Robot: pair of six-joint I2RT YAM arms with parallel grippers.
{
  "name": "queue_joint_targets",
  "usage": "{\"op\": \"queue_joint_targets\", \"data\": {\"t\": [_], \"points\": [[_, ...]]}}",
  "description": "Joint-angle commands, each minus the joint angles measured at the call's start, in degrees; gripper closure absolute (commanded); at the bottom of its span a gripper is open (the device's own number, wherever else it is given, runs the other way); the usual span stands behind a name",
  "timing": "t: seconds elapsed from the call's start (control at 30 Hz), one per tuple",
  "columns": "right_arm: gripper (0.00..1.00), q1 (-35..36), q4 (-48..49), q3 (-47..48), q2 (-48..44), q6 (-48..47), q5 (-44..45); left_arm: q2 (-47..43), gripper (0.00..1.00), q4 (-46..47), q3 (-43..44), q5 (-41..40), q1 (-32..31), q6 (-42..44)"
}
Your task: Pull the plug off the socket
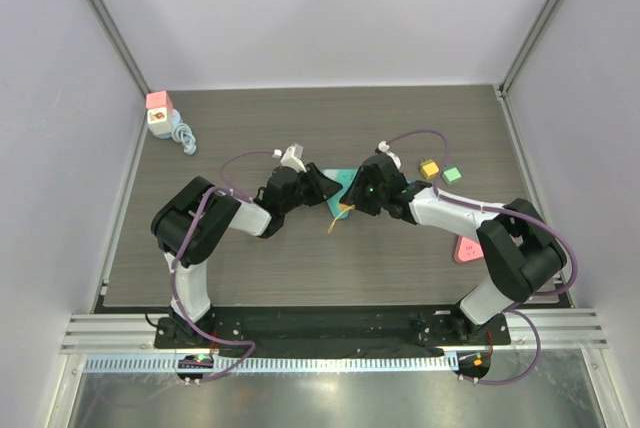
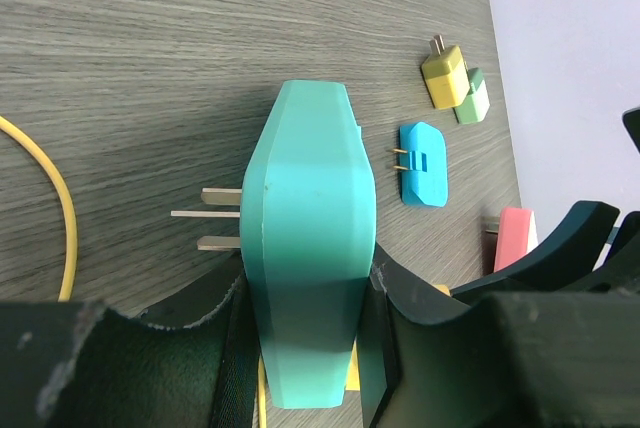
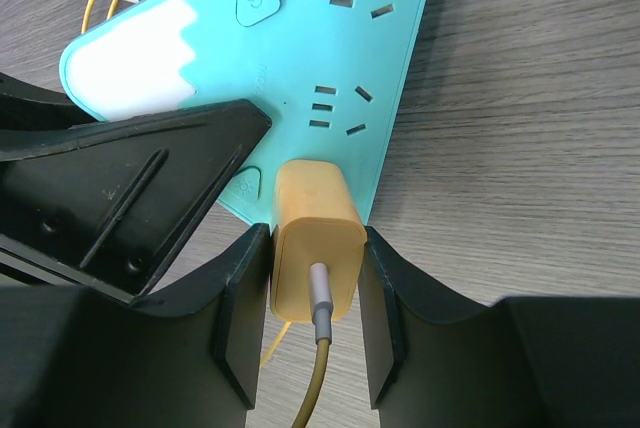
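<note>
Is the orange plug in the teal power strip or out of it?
In. The orange plug sits flush on the power strip, no prongs showing, right gripper closed on it.

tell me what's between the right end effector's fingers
Only the orange plug, seated in the teal power strip, sits there, with the right end effector closed against both its sides. The right wrist view shows it.

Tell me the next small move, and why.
Probably pull the right gripper straight back, away from the strip: it clamps the plug, which is seated in the strip, and the left gripper holds the strip to brace it.
</note>
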Motion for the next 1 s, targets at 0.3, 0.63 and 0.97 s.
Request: {"op": "queue_joint_targets", "data": {"t": [0.3,0.63,0.97], "points": [[0.99,-2.4,0.6,-0.4,-5.6,0.5,-0.8,0.9,1.00,-4.9,0.0,-0.8,-0.1,2.8],[0.99,-3.1,-2.2,-1.0,-10.0,0.1,0.6,1.2,1.00,-5.1,0.3,-0.7,-0.1,2.8],[0.99,-3.3,-2.9,-4.4,-15.5,-0.2,3.1,1.3,1.00,-5.2,0.4,-0.5,-0.1,3.0]]}}
